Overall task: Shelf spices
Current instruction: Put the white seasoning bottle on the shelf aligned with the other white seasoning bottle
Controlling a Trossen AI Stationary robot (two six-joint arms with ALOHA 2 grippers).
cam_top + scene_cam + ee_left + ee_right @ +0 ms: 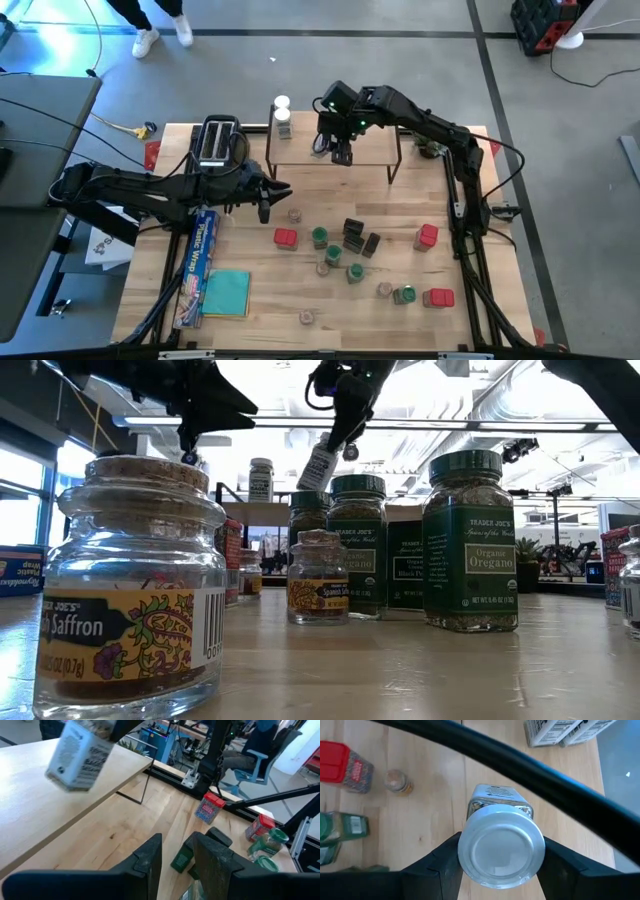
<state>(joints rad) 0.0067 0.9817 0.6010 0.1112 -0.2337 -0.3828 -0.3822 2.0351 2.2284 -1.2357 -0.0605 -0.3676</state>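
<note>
The right end effector [342, 152] hangs over the shelf [375, 143] and grips a white-lidded jar [500, 842] by its sides. The jar is up in the air and leans a bit, above the light wood top. To do this well, I think the arm should tip the jar straight first, then go down slowly until the bottom sits flat. It should let go only then, so the jar does not fall over. It should also land near the white jars [282, 115] at the shelf's end, but not bump them.

The left end effector [265, 197] waits high by the black toaster [218, 140], a little open and holding nothing.

The jar has a smooth round lid and a paper label. Many more spices wait on the wooden worktop [260, 295]: red tins [286, 238], green-lidded jars [319, 237], black boxes [354, 234]. The shelf has thin black legs.
</note>
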